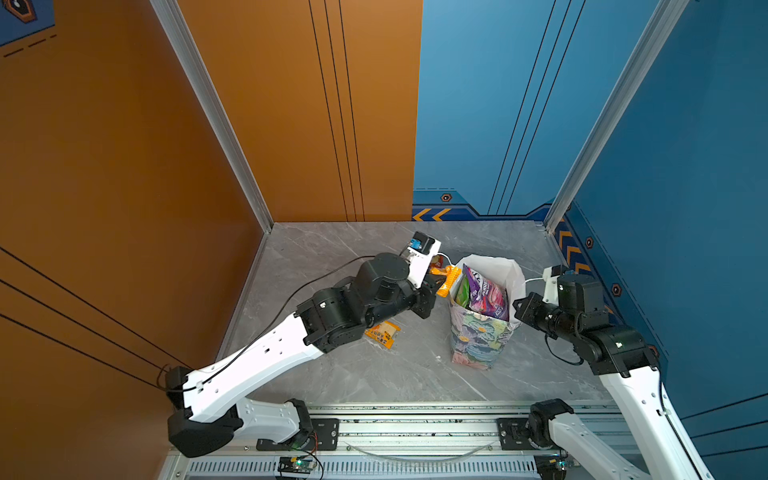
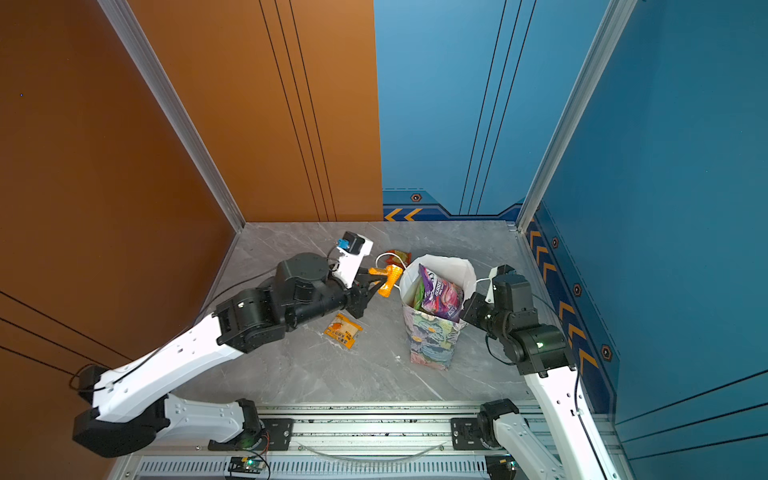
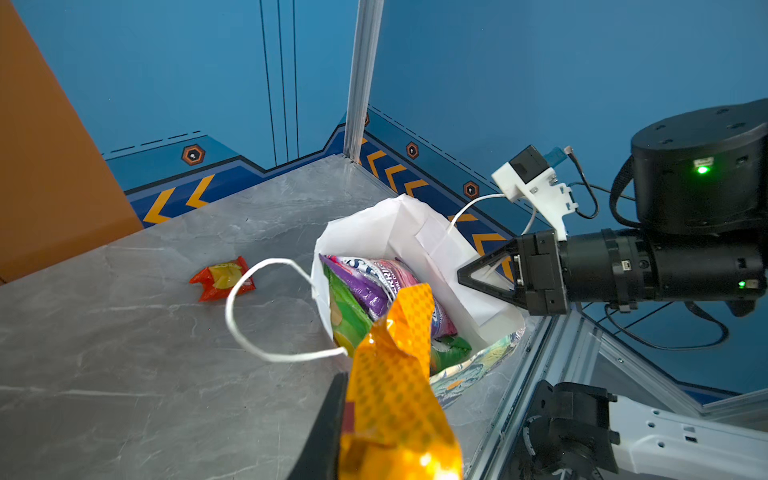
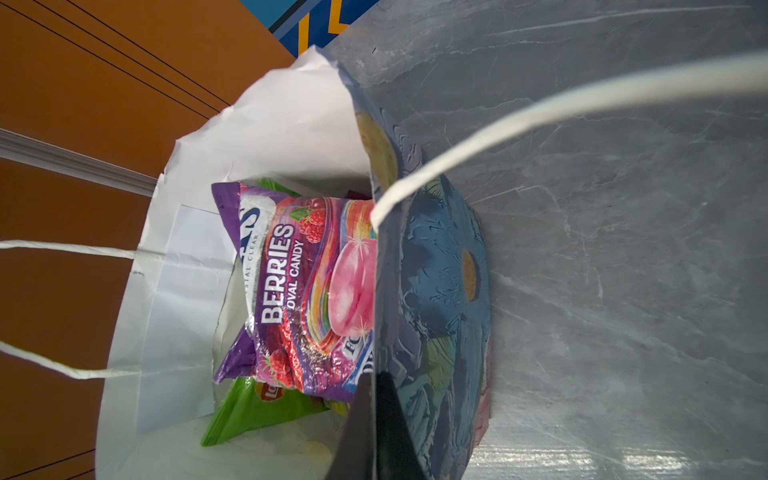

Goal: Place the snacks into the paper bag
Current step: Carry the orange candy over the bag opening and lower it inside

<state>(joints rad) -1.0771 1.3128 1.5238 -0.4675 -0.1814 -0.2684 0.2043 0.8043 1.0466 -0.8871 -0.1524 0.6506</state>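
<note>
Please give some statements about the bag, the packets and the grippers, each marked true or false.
1. The left gripper holds the orange checkered packet. True.
2. The right gripper is shut on the paper bag, on its wall. True.
3. The paper bag lies on its side. False: it stands upright.
4. A red sachet lies on the table, outside the bag. True.
5. The berries packet lies on the table. False: it is inside the bag.

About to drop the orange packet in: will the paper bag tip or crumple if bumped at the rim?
Likely crumples: the paper bag has a thin, already creased rim. Tall and narrow, it could tip from a sideways knock, though the right gripper pinching its wall should steady it.
</note>
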